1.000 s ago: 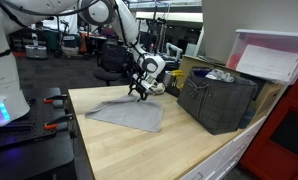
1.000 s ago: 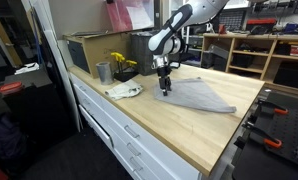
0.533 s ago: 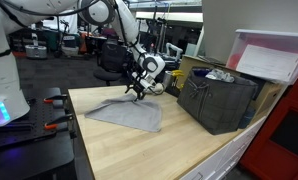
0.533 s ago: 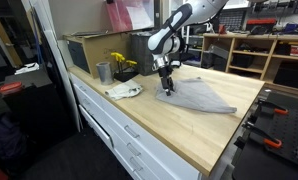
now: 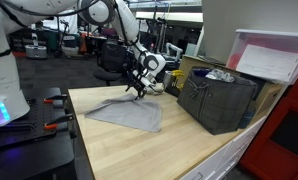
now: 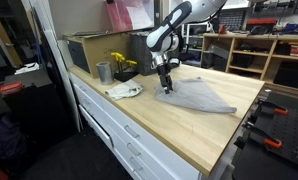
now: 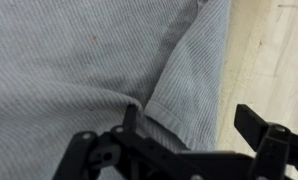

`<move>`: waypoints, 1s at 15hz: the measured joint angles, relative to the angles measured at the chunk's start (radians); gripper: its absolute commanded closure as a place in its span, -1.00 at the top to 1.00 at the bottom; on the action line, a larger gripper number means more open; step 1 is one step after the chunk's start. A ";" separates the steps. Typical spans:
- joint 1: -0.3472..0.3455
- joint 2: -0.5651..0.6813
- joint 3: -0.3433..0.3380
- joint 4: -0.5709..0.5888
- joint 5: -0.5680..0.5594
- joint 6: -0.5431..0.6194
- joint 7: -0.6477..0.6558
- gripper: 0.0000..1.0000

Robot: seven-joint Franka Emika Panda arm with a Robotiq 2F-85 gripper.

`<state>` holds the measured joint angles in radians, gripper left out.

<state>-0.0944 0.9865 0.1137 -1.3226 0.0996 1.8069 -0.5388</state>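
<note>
A grey cloth (image 5: 129,113) (image 6: 201,97) lies spread on the wooden table (image 5: 109,150), with one corner folded over. My gripper (image 5: 139,92) (image 6: 166,88) hangs just above the cloth's far corner, near the table's back edge. In the wrist view the ribbed grey cloth (image 7: 79,60) fills the left side, and its hemmed fold runs down between my fingers. The gripper (image 7: 189,120) is open with nothing held. One finger (image 7: 257,122) is over bare wood and the other is over the cloth.
A dark crate (image 5: 217,100) full of items stands beside the cloth. A metal cup (image 6: 103,72), a yellow object (image 6: 121,62) and a white rag (image 6: 124,91) sit near the table's end. Clamps (image 5: 51,112) lie at the table's edge.
The gripper has risen very slightly above the cloth's corner. The cloth has not moved.
</note>
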 measured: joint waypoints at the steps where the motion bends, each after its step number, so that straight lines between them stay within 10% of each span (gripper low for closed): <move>1: -0.001 0.000 0.003 0.007 0.000 -0.017 0.000 1.00; 10: -0.002 0.002 0.039 0.023 0.005 -0.108 -0.010 1.00; 12: 0.000 0.002 0.043 0.023 0.005 -0.107 -0.010 0.47; 15: 0.003 0.002 0.044 0.022 0.003 -0.085 -0.010 0.23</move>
<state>-0.0910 0.9888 0.1579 -1.3005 0.1022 1.7217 -0.5493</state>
